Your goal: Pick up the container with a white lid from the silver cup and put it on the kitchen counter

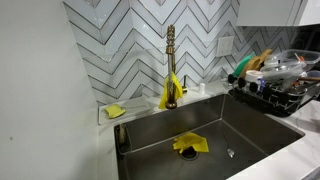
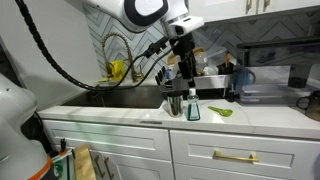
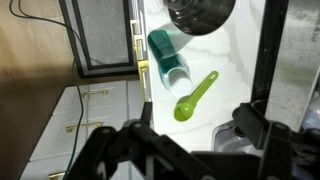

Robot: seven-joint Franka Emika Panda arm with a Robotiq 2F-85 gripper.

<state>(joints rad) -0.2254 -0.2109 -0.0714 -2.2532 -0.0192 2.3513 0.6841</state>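
A teal container with a white lid (image 2: 192, 108) stands on the white kitchen counter (image 2: 250, 118), right beside the silver cup (image 2: 174, 104). In the wrist view the container (image 3: 167, 54) lies just below the cup's dark round rim (image 3: 200, 12). My gripper (image 2: 185, 68) hangs above the cup and container, clear of both. In the wrist view its fingers (image 3: 195, 125) are spread wide with nothing between them.
A green spoon (image 2: 220, 111) (image 3: 195, 95) lies on the counter next to the container. The steel sink (image 1: 200, 140) holds a yellow cloth (image 1: 190, 144), with a brass faucet (image 1: 170, 65) behind it. A dish rack (image 1: 275, 85) stands beside the sink.
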